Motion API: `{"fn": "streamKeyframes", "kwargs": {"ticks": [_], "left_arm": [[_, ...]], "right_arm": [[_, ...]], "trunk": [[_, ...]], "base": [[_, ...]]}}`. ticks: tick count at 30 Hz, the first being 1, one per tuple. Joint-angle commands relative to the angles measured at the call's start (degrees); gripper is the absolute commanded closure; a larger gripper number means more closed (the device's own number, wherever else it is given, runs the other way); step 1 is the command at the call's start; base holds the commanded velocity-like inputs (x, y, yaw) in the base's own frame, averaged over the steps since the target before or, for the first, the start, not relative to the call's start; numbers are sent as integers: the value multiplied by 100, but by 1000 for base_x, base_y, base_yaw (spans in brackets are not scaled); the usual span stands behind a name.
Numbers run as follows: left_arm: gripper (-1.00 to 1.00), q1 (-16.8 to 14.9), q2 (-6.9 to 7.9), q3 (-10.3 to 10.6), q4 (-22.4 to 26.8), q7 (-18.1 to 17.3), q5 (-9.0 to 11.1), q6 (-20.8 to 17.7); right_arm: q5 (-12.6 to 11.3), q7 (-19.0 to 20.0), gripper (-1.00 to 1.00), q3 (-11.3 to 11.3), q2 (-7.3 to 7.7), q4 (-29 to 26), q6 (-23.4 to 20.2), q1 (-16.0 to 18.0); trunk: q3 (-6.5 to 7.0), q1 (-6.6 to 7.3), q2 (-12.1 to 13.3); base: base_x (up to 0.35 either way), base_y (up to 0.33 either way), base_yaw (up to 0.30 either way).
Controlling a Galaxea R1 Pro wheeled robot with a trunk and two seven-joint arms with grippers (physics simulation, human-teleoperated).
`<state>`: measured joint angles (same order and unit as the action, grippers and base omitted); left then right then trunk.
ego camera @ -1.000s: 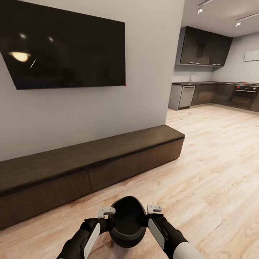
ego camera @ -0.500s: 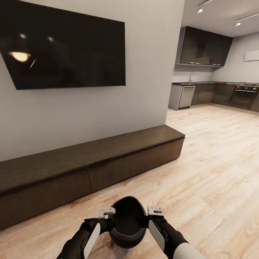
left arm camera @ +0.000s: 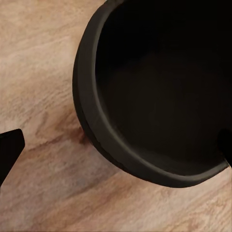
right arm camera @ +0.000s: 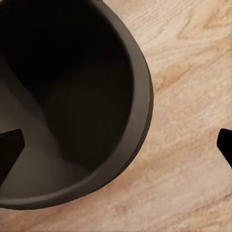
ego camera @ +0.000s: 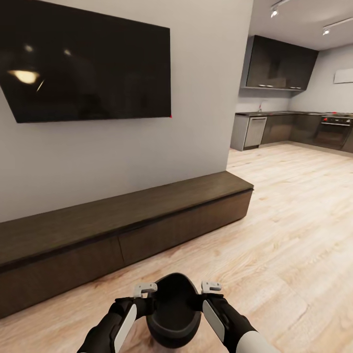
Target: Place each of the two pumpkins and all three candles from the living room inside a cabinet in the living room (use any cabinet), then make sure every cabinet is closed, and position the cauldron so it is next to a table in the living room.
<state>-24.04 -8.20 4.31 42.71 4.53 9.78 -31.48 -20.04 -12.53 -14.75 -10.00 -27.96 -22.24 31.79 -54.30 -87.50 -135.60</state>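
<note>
The cauldron [ego camera: 174, 310], a black round pot with an empty inside, sits low between my two arms over the wood floor; the frames do not show whether it rests on the floor. My left gripper [ego camera: 145, 289] and right gripper [ego camera: 211, 286] flank its rim on either side. In the left wrist view the cauldron [left arm camera: 159, 96] lies between the wide-apart fingers of the left gripper [left arm camera: 118, 147], one inside the rim and one outside. The right gripper [right arm camera: 118, 145] straddles the cauldron [right arm camera: 72, 96] the same way. The cabinet [ego camera: 122, 220] runs along the wall ahead, its drawers shut. Pumpkins, candles and table are out of view.
A large black TV [ego camera: 88, 68] hangs on the grey wall above the cabinet. A dark grey kitchen [ego camera: 294, 127] lies at the back right. Light wood floor [ego camera: 294, 235] stretches open to the right, past the cabinet's end.
The whole view has shifted slightly, with the cabinet a little lower in the picture. The cauldron now sits lower relative to both grippers, which hold their places.
</note>
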Motion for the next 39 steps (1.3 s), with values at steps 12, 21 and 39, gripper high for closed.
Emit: {"fn": "streamKeyframes", "kwargs": {"ticks": [12,21,39], "left_arm": [[-100,-3,3,17,9,53,59,-17],[-100,0,3,16,9,56,75,-12],[-100,-1,3,15,9,56,77,-7]], "right_arm": [[-44,-48,-100,-20,0,-8,-25,3],[-44,-48,-100,-20,0,-1,-26,3],[-44,-90,-100,16,0,9,-35,3]], "trunk": [[-6,0,-2],[-24,-22,-42],[-347,-417,-764]], "base": [[98,0,0],[5,0,0],[0,0,0]]}}
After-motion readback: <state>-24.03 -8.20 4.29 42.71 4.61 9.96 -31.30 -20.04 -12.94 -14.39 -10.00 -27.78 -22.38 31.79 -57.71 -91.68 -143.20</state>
